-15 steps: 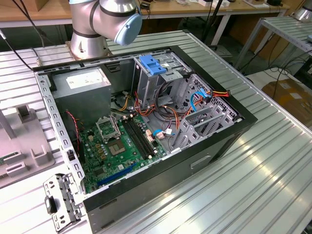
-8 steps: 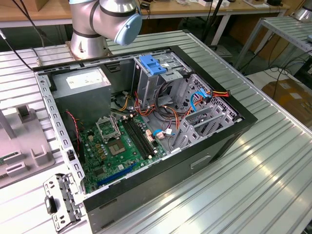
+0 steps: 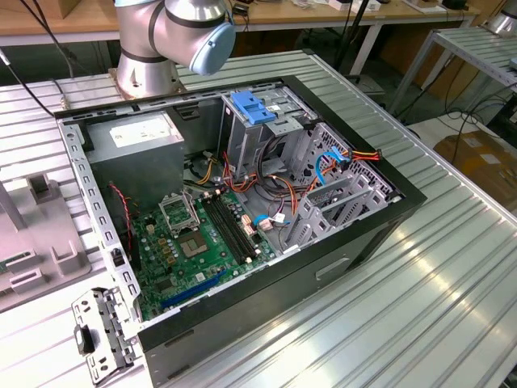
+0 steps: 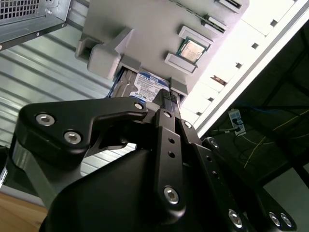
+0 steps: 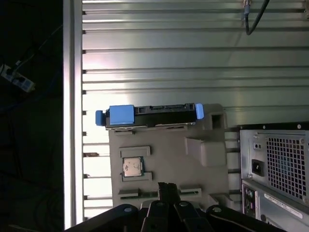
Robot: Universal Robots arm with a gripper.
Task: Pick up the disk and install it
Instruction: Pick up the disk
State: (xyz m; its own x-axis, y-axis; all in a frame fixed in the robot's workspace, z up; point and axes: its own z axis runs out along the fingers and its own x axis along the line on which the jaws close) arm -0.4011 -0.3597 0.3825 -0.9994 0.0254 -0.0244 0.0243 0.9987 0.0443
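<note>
The disk (image 5: 149,116) stands on edge in a slot at the far end of a grey fixture plate (image 5: 164,159). Light-blue rails cap both of its ends, and its white label with a blue band (image 4: 150,87) shows in the second wrist view. My gripper (image 5: 167,186) is black and hangs above the fixture's near end, apart from the disk. Its fingers (image 4: 167,104) look pressed together with nothing between them. The open computer case (image 3: 242,210) lies on its side in the exterior view.
A small processor chip (image 5: 132,167) sits in a recess of the fixture. The case's vented rear (image 5: 277,164) stands beside the fixture. Inside the case are a grey power-supply box (image 3: 133,137), a green motherboard (image 3: 194,242), loose cables and a metal cage with a blue bracket (image 3: 250,109).
</note>
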